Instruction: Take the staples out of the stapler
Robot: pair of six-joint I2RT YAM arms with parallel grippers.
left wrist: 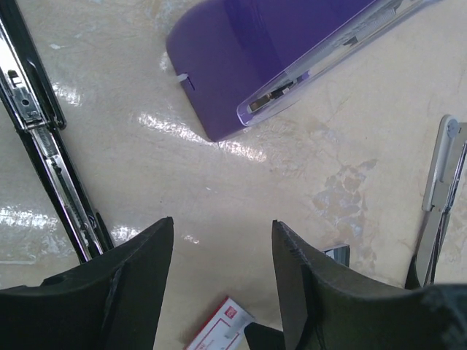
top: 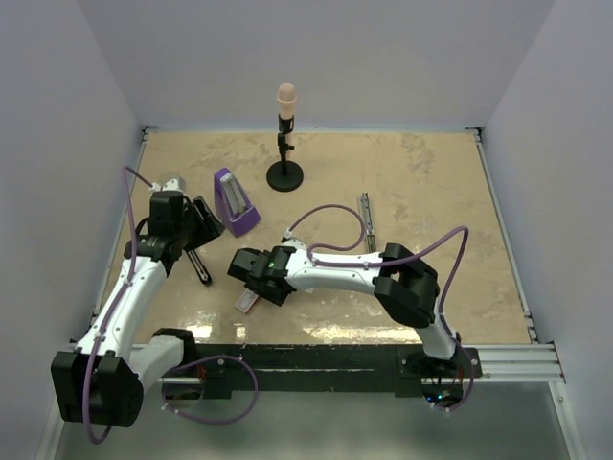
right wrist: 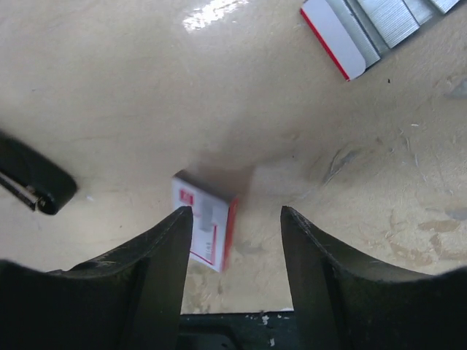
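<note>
The slim black stapler (top: 199, 266) lies open on the table at the left. Its metal rail runs down the left edge of the left wrist view (left wrist: 51, 146), and its black end shows in the right wrist view (right wrist: 33, 179). My left gripper (top: 196, 228) is open and empty well above the table, its fingers (left wrist: 139, 277) over bare table. My right gripper (top: 251, 278) is open and empty, low over the table beside a small pink-and-white card (right wrist: 206, 230). Silvery ribbed staples (right wrist: 390, 18) lie by a white, red-edged tray at the top right of the right wrist view.
A purple wedge-shaped object (top: 235, 203) stands just right of my left gripper and also shows in the left wrist view (left wrist: 277, 58). A black stand with a pink top (top: 284, 144) is at the back. A long grey strip (top: 365, 222) lies right of centre.
</note>
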